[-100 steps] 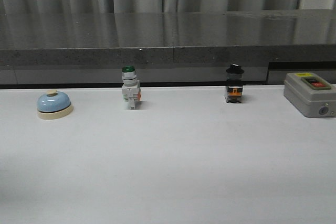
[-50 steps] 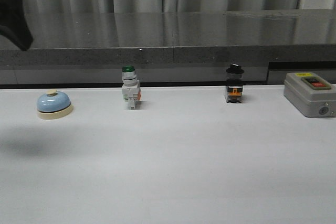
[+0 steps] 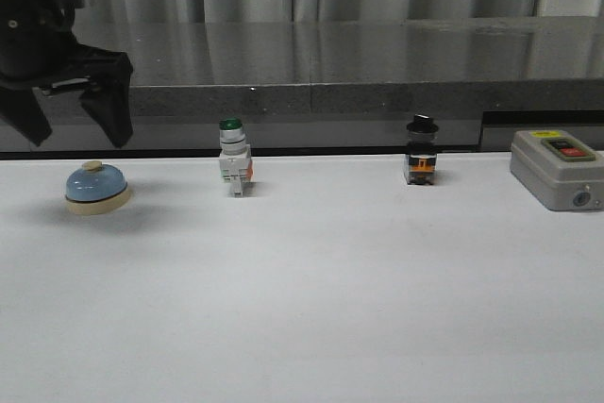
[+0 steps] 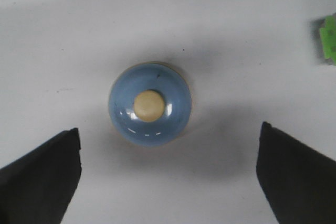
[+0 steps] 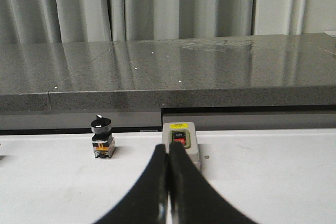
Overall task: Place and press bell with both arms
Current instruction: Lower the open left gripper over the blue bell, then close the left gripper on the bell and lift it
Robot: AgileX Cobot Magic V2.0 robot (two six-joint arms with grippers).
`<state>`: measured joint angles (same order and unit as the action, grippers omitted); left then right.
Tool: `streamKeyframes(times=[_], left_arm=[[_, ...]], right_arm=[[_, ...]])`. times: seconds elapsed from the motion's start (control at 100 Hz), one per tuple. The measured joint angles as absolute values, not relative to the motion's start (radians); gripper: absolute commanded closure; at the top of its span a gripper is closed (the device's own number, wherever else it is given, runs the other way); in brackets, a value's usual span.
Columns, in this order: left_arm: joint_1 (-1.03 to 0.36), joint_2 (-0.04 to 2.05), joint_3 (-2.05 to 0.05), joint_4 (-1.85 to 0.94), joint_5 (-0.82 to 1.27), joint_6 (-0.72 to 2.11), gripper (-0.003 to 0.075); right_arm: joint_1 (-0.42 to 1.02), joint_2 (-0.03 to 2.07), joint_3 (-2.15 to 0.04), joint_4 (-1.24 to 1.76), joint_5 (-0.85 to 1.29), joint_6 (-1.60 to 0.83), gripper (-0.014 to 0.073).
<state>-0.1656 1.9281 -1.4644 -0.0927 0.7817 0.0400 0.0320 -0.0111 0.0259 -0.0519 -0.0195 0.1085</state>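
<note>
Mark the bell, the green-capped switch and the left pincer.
bell (image 4: 150,103), left wrist view, on the cream button.
green-capped switch (image 3: 234,159), front view, on its white body.
left pincer (image 3: 77,129), front view, midway between the open fingertips.

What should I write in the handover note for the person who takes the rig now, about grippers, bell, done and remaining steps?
Left gripper: open, hanging above the bell, fingers apart on either side, not touching.
Right gripper: shut, empty, low over the table, pointing toward the grey switch box.
Bell: upright at the table's far left, beside the green-capped switch.
Done: left arm lined up over the bell.
Left: grasp, place, then press the bell.
</note>
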Motion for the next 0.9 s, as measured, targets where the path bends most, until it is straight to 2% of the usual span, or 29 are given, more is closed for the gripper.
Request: streamKeyframes(times=[0.62,0.76,0.899], left_arm=[[-0.166,2.086,-1.493,-0.082,0.702,0.023,0.0094],[-0.166,2.101,-1.493,-0.082,0.688,0.023,0.0169],[-0.166,2.105,-1.493,-0.081,0.684,0.023,0.0358]], right_arm=[[0.032,-0.011,0.026,-0.052,-0.02,0.109,0.0654],[0.032,-0.011,0.026,-0.052,-0.02,0.109,0.0654],[0.032,-0.011,0.026,-0.052,-0.02,0.109,0.0654]])
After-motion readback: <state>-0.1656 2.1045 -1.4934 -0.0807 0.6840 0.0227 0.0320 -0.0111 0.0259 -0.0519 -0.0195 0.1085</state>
